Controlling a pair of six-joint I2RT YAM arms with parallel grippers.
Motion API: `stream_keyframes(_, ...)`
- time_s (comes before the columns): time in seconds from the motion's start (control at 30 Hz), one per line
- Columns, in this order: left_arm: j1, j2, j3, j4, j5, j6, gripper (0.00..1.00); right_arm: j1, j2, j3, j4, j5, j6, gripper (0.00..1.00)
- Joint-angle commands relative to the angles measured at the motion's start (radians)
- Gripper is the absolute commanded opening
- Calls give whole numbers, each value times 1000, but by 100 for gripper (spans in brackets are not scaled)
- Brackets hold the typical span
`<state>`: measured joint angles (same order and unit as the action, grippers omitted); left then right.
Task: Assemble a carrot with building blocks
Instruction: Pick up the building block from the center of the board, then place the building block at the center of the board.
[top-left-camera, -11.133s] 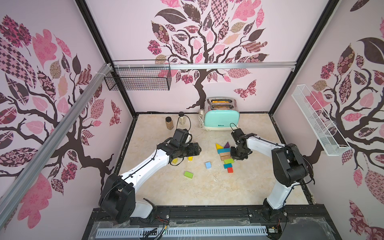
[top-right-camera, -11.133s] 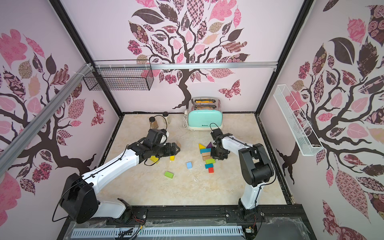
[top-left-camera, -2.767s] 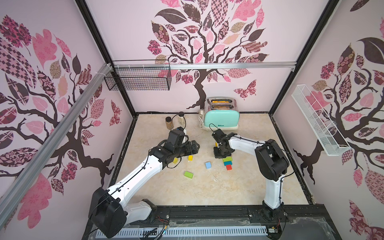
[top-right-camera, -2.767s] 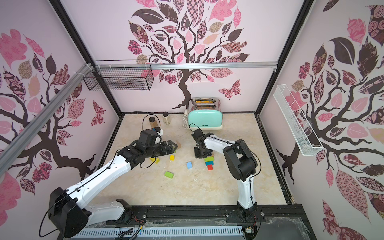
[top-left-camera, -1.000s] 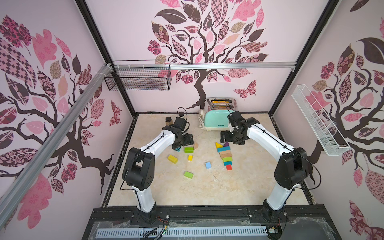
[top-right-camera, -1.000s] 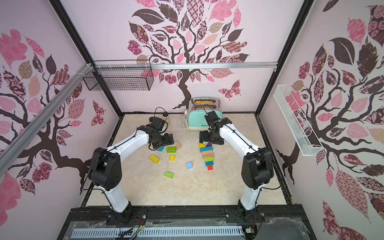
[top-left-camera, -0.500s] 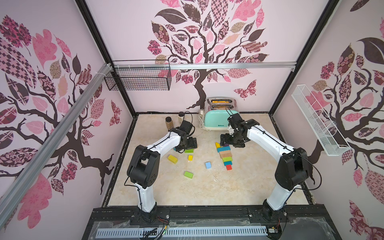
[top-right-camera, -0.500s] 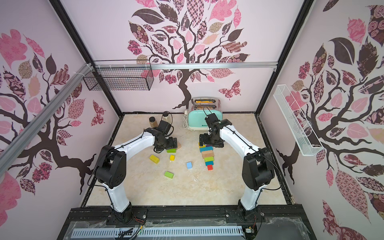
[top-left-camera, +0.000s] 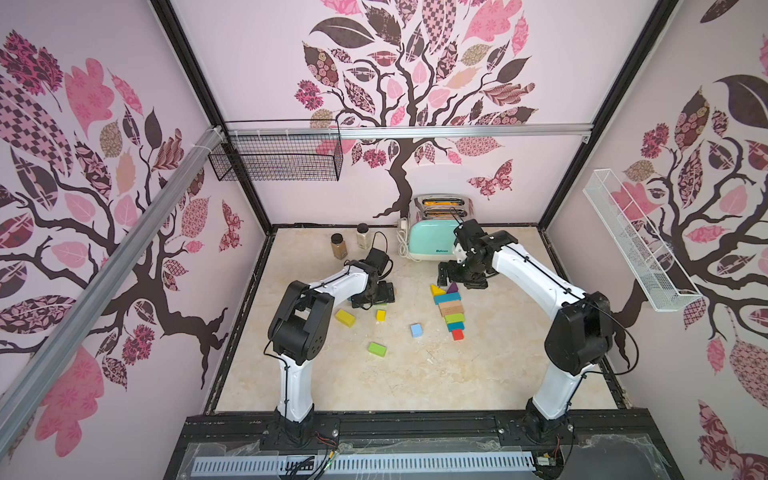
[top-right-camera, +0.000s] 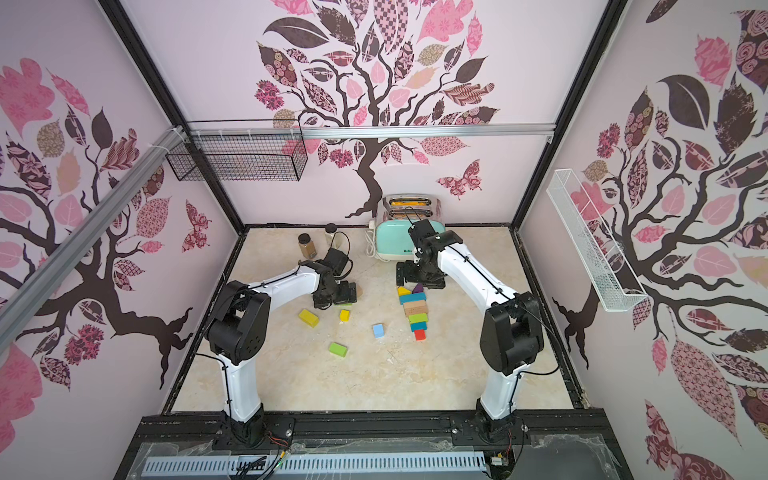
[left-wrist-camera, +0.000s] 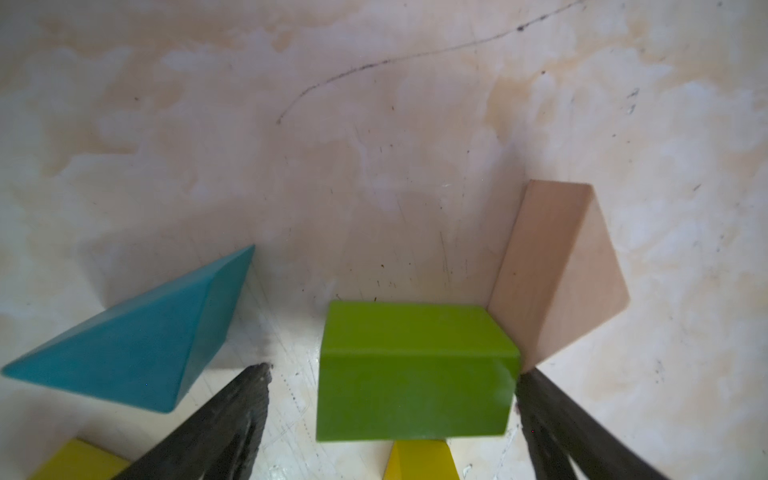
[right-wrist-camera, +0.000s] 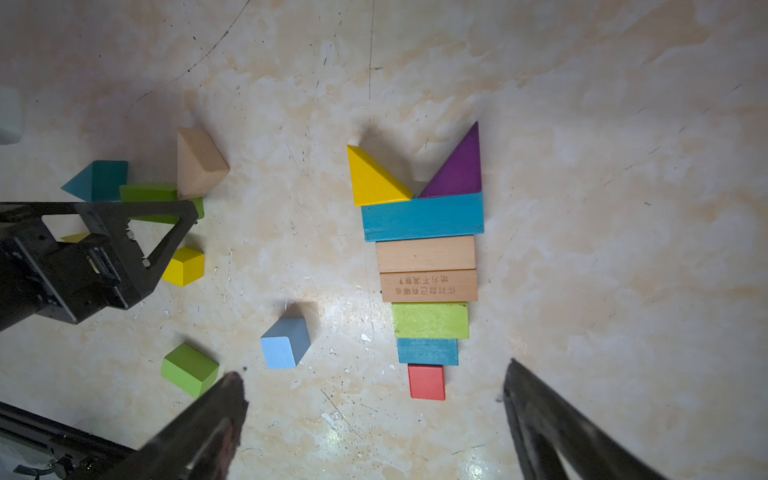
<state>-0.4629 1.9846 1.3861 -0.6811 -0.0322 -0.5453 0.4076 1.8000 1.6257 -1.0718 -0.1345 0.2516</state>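
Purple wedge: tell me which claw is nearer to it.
Right. The right claw hovers open right by the purple wedge, on its toaster side. The left claw is farther off, straddling a green block.

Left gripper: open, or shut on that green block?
Open. In the left wrist view the left gripper straddles the green block, and one finger stands clear of it, a gap between.

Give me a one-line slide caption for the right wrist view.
Open right gripper frames the block carrot: yellow wedge and purple wedge crown bars tapering to a red cube.
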Motion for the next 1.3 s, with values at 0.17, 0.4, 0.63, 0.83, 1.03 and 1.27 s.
stream_keyframes(0.17,3,20,19,20,-55,4,94,-7,-3,-22,32,-42,3,99)
stream_keyframes(0.4,1,43,34,40,-50,8,89,-8,6,-20,35,-42,-6,99)
stream_keyframes(0.63,-12,29,6,44,-51,4,72,-7,-1,-28,37,-41,-12,97)
stream_keyframes(0.83,-27,1,-45,46,-54,-11,57,-7,-7,-44,52,-54,-9,94)
stream_keyframes(1.03,-44,-41,-87,43,-49,-20,52,-8,-7,-47,55,-65,-9,92)
stream_keyframes(1.27,-72,-44,-67,45,-18,-42,52,-7,-14,-47,55,-51,-8,91)
